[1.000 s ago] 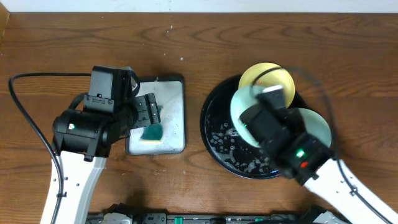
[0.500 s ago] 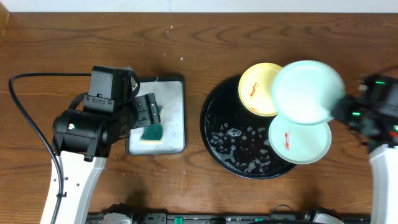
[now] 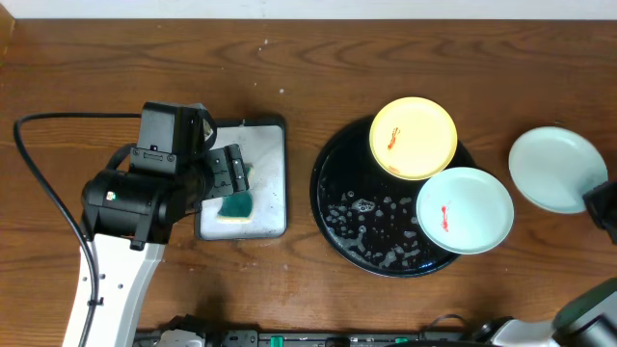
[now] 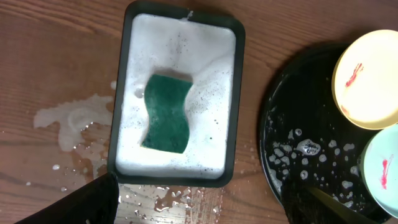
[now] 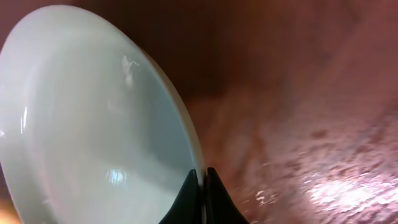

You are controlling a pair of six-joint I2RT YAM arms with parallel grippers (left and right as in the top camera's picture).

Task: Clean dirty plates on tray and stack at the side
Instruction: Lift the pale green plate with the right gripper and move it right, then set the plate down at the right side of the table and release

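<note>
The black tray point(image 3: 339, 207) holds a yellow plate point(image 3: 414, 137) and a mint-green plate point(image 3: 464, 210), each with red smears; both also show in the left wrist view, yellow point(image 4: 367, 79) and mint point(image 4: 382, 174). My right gripper point(image 5: 203, 180) is shut on the rim of a second mint-green plate point(image 3: 556, 169), clean-looking point(image 5: 81, 124), held to the right of the tray near the table's right edge. My left gripper point(image 4: 199, 208) is open and empty, above the front edge of the sponge dish point(image 4: 178, 99).
A green sponge point(image 4: 165, 113) lies in foam in the white dark-rimmed dish point(image 3: 275, 202). Water is spilled on the wood left of and below the dish point(image 4: 71, 118). Foam droplets lie on the tray floor point(image 3: 371, 226).
My right gripper has carried the mint-green plate from above the tray to the right, beyond the tray's rim, uncovering the yellow plate. The left arm has not moved.
</note>
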